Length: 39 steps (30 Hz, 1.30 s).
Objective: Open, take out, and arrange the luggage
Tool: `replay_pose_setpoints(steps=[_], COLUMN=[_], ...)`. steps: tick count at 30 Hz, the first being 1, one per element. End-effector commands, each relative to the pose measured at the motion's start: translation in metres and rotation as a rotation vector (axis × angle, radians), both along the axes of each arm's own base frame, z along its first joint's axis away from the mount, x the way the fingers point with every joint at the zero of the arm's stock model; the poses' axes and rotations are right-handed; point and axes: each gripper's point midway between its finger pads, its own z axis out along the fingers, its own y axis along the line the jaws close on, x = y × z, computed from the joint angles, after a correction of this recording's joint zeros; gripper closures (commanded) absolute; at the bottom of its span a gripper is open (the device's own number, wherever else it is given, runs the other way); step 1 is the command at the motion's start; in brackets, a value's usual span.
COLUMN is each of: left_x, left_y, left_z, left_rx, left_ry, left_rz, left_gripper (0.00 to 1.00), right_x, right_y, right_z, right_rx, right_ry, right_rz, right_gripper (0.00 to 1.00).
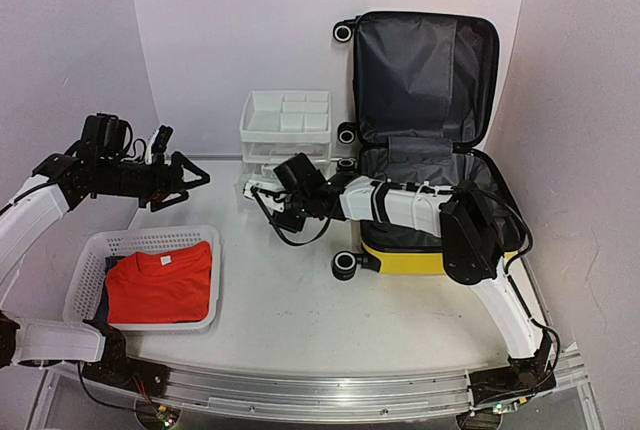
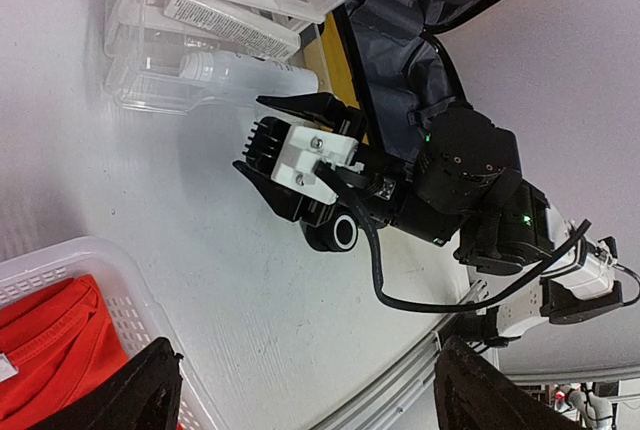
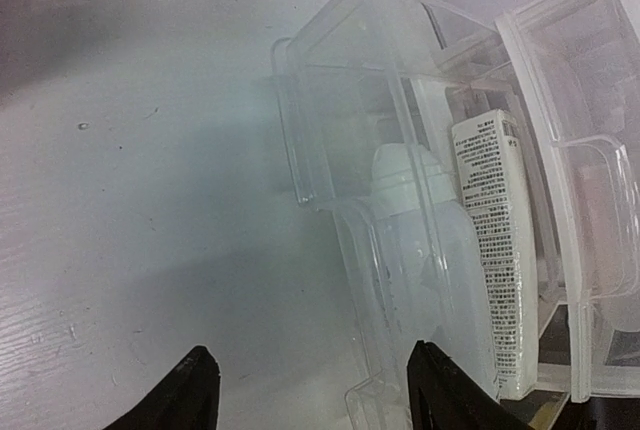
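The yellow suitcase (image 1: 402,256) lies open at the right, its lid (image 1: 425,65) standing up with dark grey lining showing. Its yellow edge (image 2: 340,62) and a wheel (image 2: 343,232) show in the left wrist view. My right gripper (image 1: 262,202) is open and empty, reaching left from the suitcase to the front of the clear lower drawer (image 3: 400,200). That drawer holds a white bottle (image 3: 420,240) and a labelled tube (image 3: 490,250). The right gripper (image 2: 255,135) also shows in the left wrist view. My left gripper (image 1: 195,188) is open and empty, held in the air above the basket's far side.
A white plastic drawer unit (image 1: 285,122) stands at the back, left of the suitcase. A white mesh basket (image 1: 90,255) at the front left holds a folded red shirt (image 1: 160,280) over darker clothes. The table's metal rail (image 1: 320,395) runs along the near edge.
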Motion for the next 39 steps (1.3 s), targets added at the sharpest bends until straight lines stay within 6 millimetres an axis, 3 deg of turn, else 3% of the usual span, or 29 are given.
replay_pose_setpoints(steps=[1, 4, 6, 8, 12, 14, 16, 19, 23, 27, 33, 39], left_x=[0.025, 0.066, 0.104, 0.141, 0.212, 0.241, 0.261, 0.294, 0.324, 0.344, 0.349, 0.348], left_y=[0.005, 0.007, 0.007, 0.003, 0.002, -0.006, -0.011, -0.018, -0.036, -0.047, -0.057, -0.056], left_z=[0.012, 0.023, 0.019, 0.036, 0.046, 0.045, 0.062, 0.054, 0.050, 0.033, 0.020, -0.001], left_rx=[0.016, 0.075, 0.126, 0.154, 0.233, 0.255, 0.260, 0.274, 0.348, 0.414, 0.522, 0.544], left_ry=[-0.061, -0.107, -0.104, -0.160, -0.244, -0.274, -0.338, -0.357, -0.446, -0.480, -0.521, -0.473], left_rz=[0.073, 0.130, 0.174, 0.197, 0.266, 0.260, 0.262, 0.282, 0.282, 0.287, 0.302, 0.308], left_gripper=[0.13, 0.13, 0.14, 0.16, 0.20, 0.22, 0.24, 0.29, 0.36, 0.46, 0.59, 0.73], right_x=[0.007, -0.015, -0.024, -0.035, -0.064, -0.083, -0.095, -0.108, -0.122, -0.130, -0.134, -0.135], right_y=[-0.004, -0.006, -0.011, -0.015, -0.021, -0.028, -0.038, -0.052, -0.068, -0.082, -0.092, -0.085], right_z=[0.031, 0.039, 0.042, 0.045, 0.050, 0.055, 0.057, 0.065, 0.075, 0.085, 0.086, 0.086], right_rx=[0.088, 0.150, 0.187, 0.224, 0.249, 0.253, 0.254, 0.264, 0.275, 0.269, 0.254, 0.248], right_ry=[-0.019, 0.063, 0.112, 0.159, 0.223, 0.246, 0.262, 0.271, 0.270, 0.243, 0.232, 0.238], right_rz=[0.008, 0.044, 0.022, 0.006, 0.023, 0.037, 0.035, 0.016, 0.009, -0.006, -0.019, -0.013], right_gripper=[0.34, 0.33, 0.33, 0.33, 0.30, 0.29, 0.29, 0.29, 0.29, 0.29, 0.29, 0.29])
